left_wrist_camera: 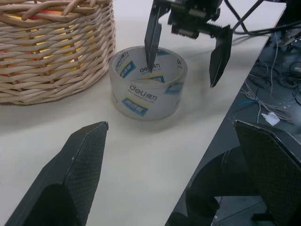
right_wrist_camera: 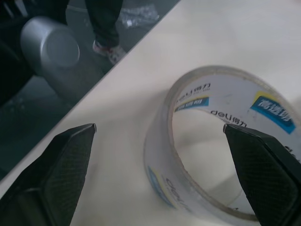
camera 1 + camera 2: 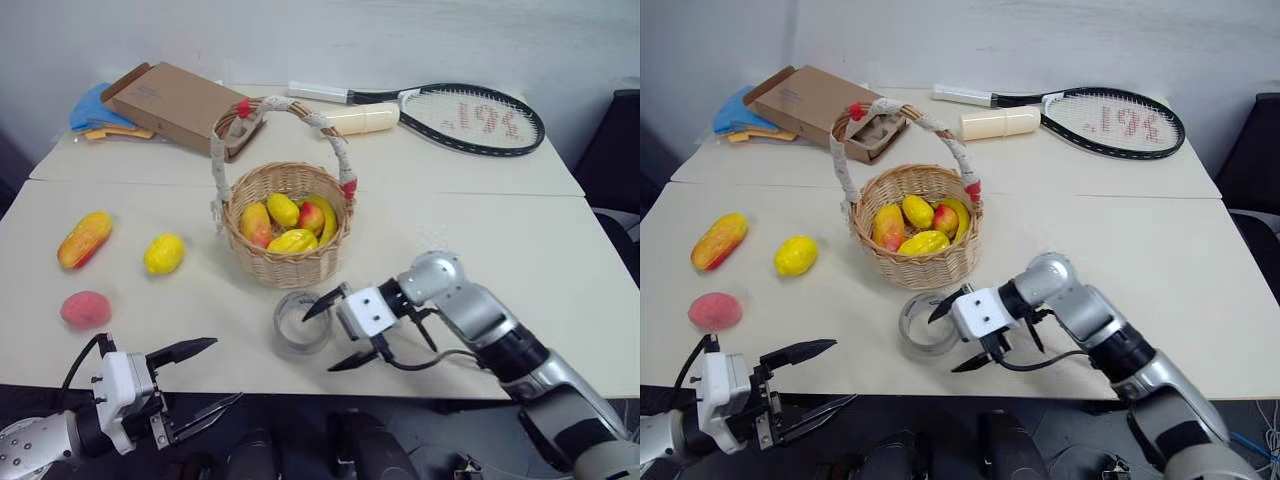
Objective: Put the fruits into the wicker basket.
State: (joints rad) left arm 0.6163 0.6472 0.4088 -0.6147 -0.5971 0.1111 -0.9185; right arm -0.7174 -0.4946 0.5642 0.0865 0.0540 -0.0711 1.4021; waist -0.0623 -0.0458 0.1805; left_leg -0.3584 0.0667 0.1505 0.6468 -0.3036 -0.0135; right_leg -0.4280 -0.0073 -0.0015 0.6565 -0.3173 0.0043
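On the table, three fruits lie loose to the left of the wicker basket: one mango, one lemon and one peach. Inside the basket about five more fruits are heaped, yellow and red-orange ones. One roll of clear tape stands just in front of the basket, near the table's front edge. The right hand hovers at the tape with its two fingers spread wide, one over the roll's hollow, grasping nothing. The left hand hangs beyond the front edge, fingers also spread and empty. At the back lie one racket, one cream cylinder, one cardboard box and some blue cloth.
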